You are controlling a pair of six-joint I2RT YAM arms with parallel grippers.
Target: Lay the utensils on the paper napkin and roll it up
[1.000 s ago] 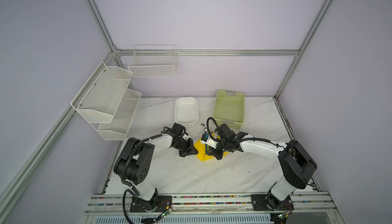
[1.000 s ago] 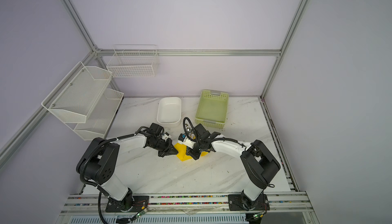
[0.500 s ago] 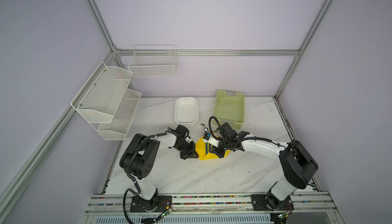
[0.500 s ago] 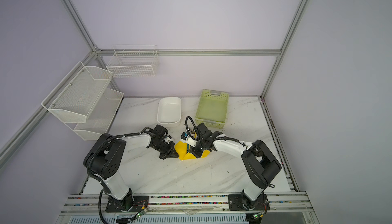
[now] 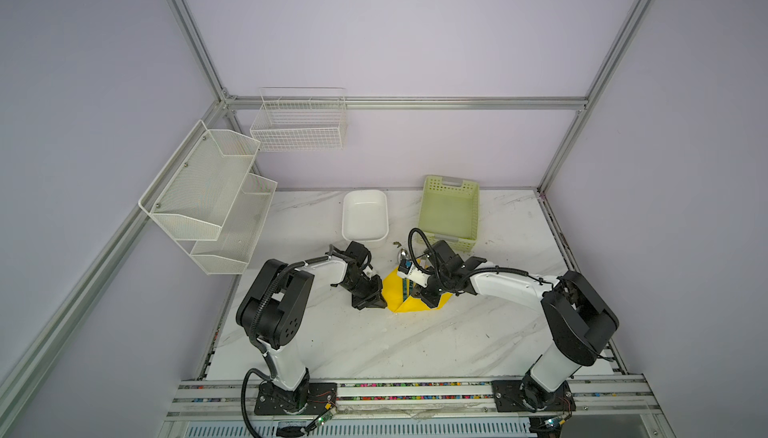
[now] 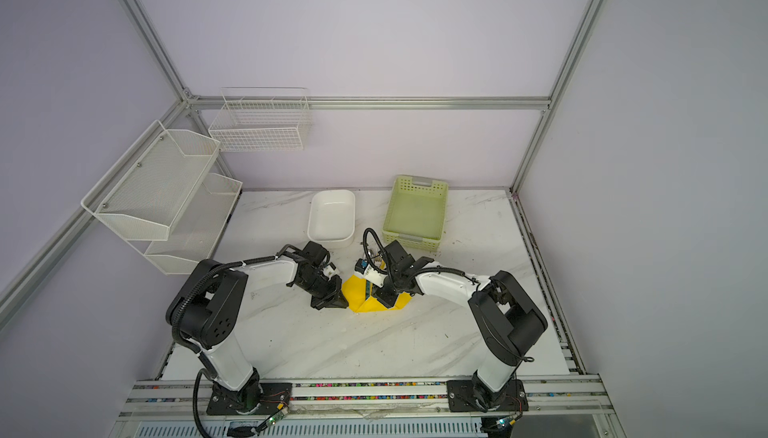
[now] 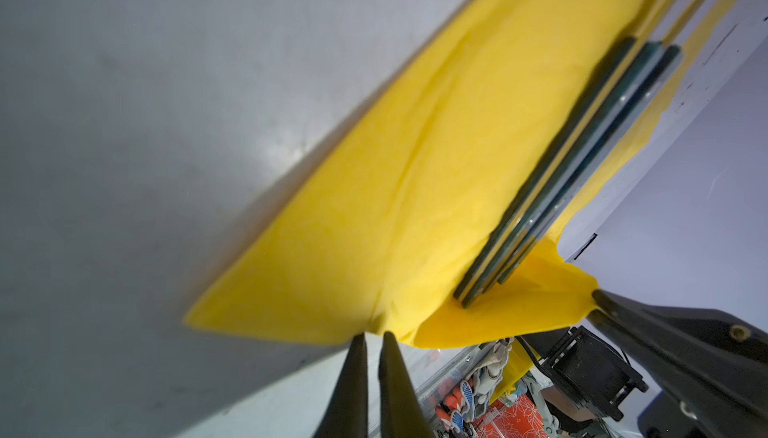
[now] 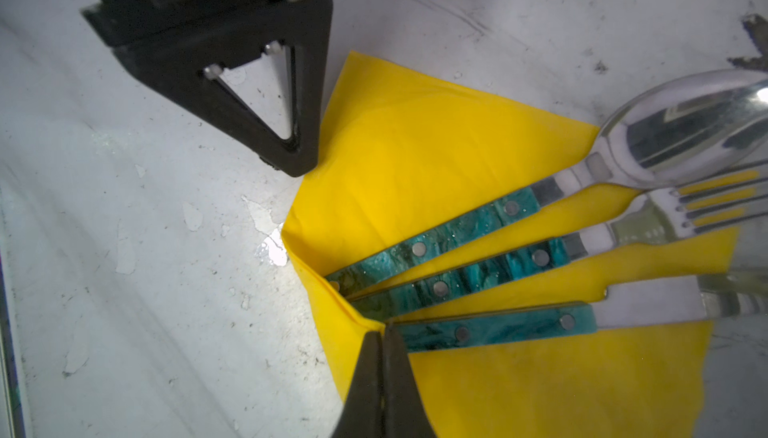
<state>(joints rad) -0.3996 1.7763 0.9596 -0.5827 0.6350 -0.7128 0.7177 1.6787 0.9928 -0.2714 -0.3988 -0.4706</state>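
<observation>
1. Risk: paper napkin (image 5: 395, 292), mid-frame on the tabletop (image 5: 374, 344), may tear or slip from the pinch; utensils (image 8: 478, 272) fanned on it could slide out, heads overhanging.
2. Right tool (image 8: 383, 334) clenched on folded napkin corner; left tool (image 7: 372, 338) closed at its edge, paper caught unclear.
3. Both arms reach low, inward, tips down.

Spoon (image 8: 681, 124) bowl, fork (image 8: 648, 224) tines and knife (image 8: 498, 328) blade run off the right wrist picture's edge, past the napkin (image 8: 415, 145). In both top views the right arm (image 5: 498, 286) covers most of them — their handles (image 7: 582, 157) blur in the left wrist view.
</observation>
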